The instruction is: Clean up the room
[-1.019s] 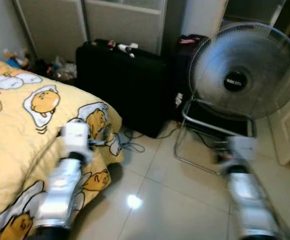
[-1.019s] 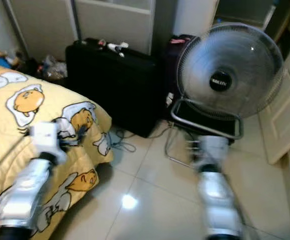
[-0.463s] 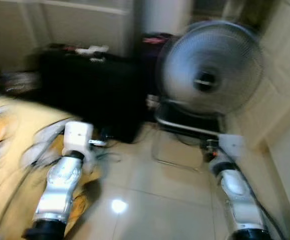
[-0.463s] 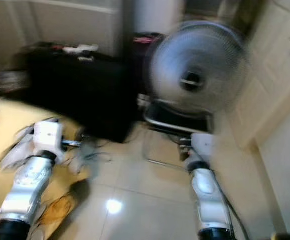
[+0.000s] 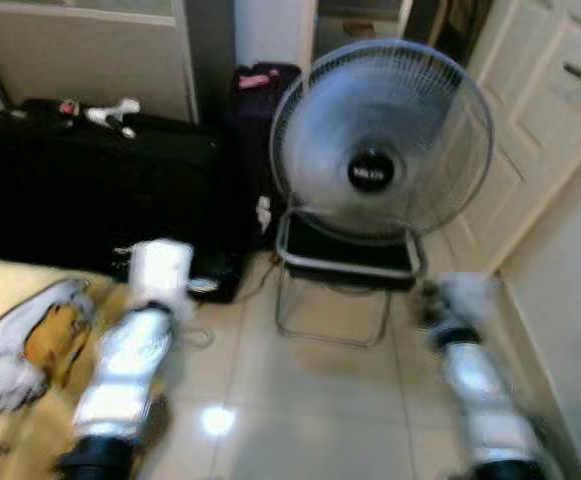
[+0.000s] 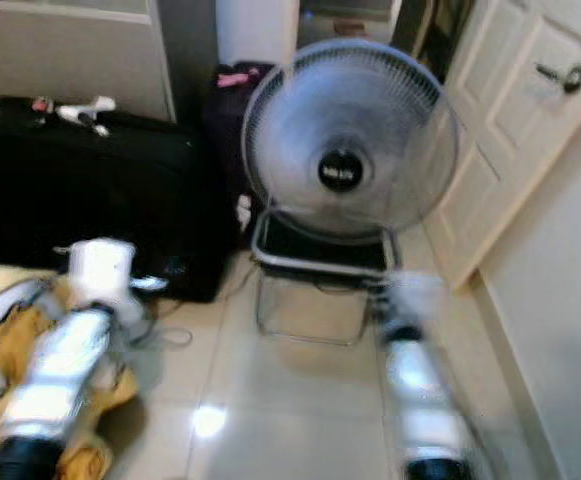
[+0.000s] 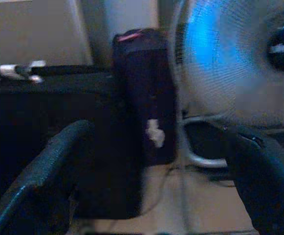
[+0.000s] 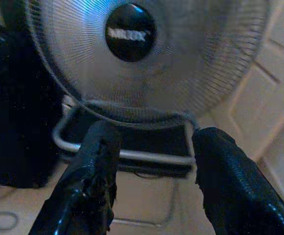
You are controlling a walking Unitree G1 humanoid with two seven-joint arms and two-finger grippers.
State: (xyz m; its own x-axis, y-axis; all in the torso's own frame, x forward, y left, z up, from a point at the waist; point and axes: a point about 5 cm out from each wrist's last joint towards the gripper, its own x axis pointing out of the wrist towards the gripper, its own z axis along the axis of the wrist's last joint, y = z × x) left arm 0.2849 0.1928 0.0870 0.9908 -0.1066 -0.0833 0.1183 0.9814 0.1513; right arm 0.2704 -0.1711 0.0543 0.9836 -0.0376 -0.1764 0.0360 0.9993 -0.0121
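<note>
A large grey floor fan [image 5: 380, 150] on a metal frame stands on the tiled floor straight ahead. Left of it lies a black suitcase [image 5: 90, 190] with small white items [image 5: 110, 110] on its lid. Both silver arms are raised in front of me. My left gripper [image 7: 161, 132] is open with nothing in it, facing the suitcase and a dark bag [image 7: 142, 93]. Open too, my right gripper [image 8: 156, 132] holds nothing and faces the fan's base [image 8: 127, 156]. The picture is blurred.
The corner of a bed with a yellow cartoon blanket [image 5: 30, 330] is at the lower left. A white door [image 5: 540, 110] and a wall close off the right side. A cable [image 5: 195, 335] lies on the tiles by the suitcase.
The camera has swung to the right: the bed has slid off to the left and the white door has come into view. Both arms stay raised and open.
</note>
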